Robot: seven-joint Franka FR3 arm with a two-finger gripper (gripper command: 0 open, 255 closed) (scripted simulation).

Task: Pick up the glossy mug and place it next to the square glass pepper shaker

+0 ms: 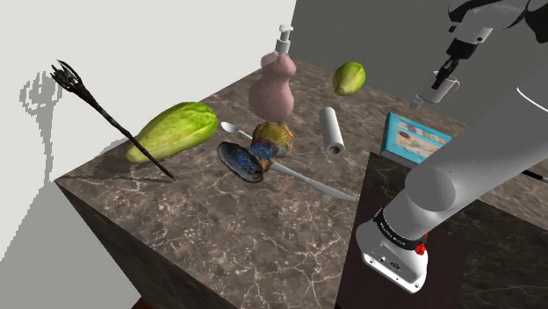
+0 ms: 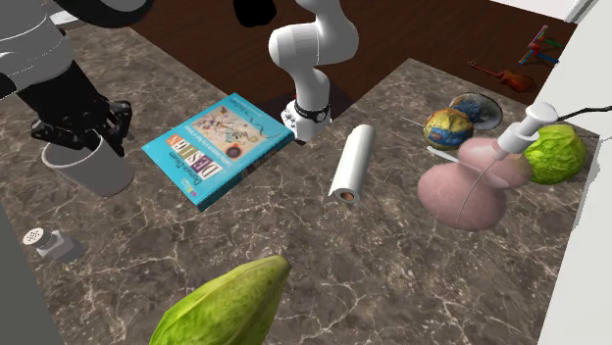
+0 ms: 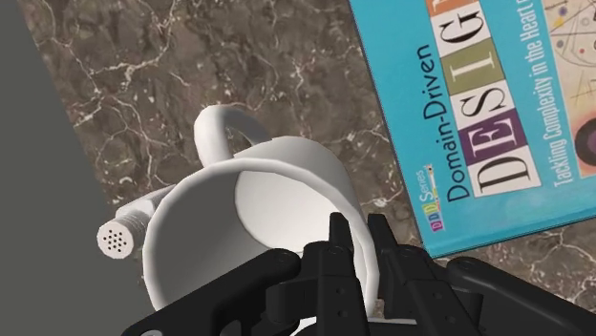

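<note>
A plain white mug (image 3: 258, 205) with a loop handle hangs tilted in my black gripper (image 3: 358, 231), which is shut on its rim, one finger inside the wall and one outside. In the second exterior view the mug (image 2: 90, 169) sits under the gripper (image 2: 80, 132), low over the marble top near the wall; whether it touches the surface I cannot tell. The small pale shaker (image 2: 54, 242) with a perforated top stands close beside the mug. From the wrist its cap (image 3: 118, 239) peeks out from behind the mug. The shoulder view shows the gripper (image 1: 450, 70) and mug (image 1: 436, 90) at the far right.
A blue book (image 2: 218, 145) lies next to the mug. Further along the marble top are a paper roll (image 2: 351, 162), a pink soap dispenser (image 2: 471, 181), two long green vegetables and a colourful mug (image 2: 448, 127). A grey wall (image 2: 12, 294) borders the shaker's side.
</note>
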